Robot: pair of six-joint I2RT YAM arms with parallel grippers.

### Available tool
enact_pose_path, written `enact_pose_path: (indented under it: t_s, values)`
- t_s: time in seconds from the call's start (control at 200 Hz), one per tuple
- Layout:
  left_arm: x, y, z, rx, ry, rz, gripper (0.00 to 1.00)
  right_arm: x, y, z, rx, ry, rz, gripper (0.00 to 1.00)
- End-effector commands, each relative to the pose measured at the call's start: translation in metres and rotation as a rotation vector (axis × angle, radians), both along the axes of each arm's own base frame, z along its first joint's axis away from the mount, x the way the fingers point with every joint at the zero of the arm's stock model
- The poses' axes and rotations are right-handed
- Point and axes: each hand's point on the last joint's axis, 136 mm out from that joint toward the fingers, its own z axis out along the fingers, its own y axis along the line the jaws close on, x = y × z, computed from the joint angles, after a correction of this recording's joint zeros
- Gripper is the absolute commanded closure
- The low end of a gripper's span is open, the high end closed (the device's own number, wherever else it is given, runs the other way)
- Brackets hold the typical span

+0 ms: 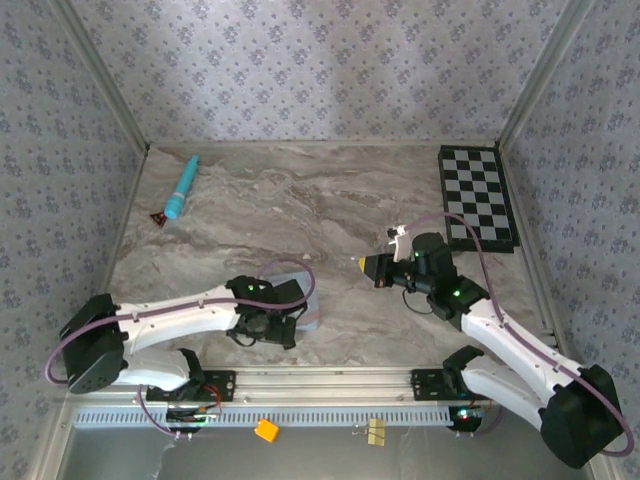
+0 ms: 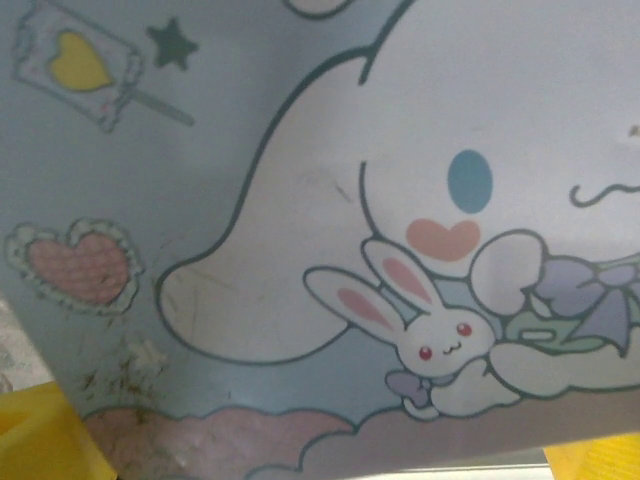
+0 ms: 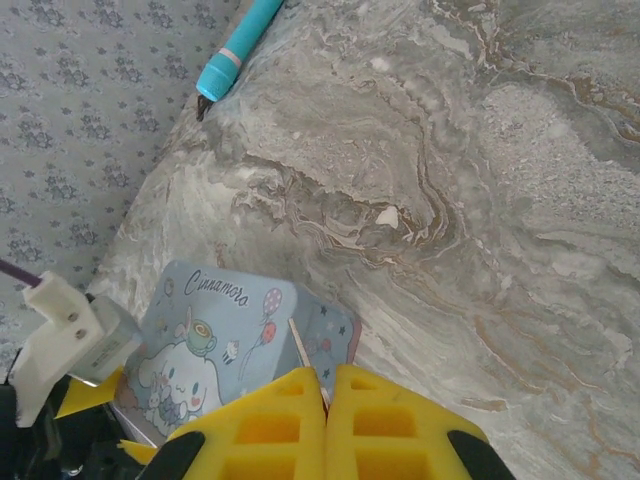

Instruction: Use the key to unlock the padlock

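left jaws: spread wide, low over pale blue cartoon tin near front of bench, yellow pads flanking it, contact unclear | right jaws: pressed shut on key, a thin pale strip edge-on, right of tin | padlock: place cannot tell | teal pen far-left

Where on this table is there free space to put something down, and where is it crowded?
Free: the broad marble middle, bordered by the blue pen-like tool, the checkerboard and the right gripper. Crowded: near the front, where the left gripper sits over the pale blue tin, close to the right gripper.
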Motion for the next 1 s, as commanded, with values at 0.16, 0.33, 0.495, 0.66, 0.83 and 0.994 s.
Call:
enact_pose_path:
  t_s: [0.16,0.33,0.495,0.66,0.83,0.994]
  values:
    - [0.038,-0.022,0.0,-0.011,-0.063,-0.051,0.0,-0.002,-0.004,0.005,0.016,-0.007,-0.009,1.0]
    - [0.065,-0.019,0.004,0.009,-0.096,-0.069,0.01,-0.003,-0.005,0.004,0.018,0.001,-0.011,1.0]
    - [0.092,-0.02,0.008,-0.018,-0.13,-0.079,0.01,-0.003,-0.006,0.003,0.019,0.007,-0.018,1.0]
    - [0.122,-0.017,0.013,0.004,-0.16,-0.086,0.02,-0.002,-0.006,0.004,0.018,0.01,-0.02,1.0]
    - [0.154,-0.007,0.019,0.036,-0.197,-0.06,0.02,-0.003,-0.006,0.003,0.021,0.019,-0.025,1.0]
    - [0.182,0.008,0.019,0.047,-0.227,-0.014,0.03,-0.004,-0.007,0.001,0.026,0.028,-0.031,1.0]
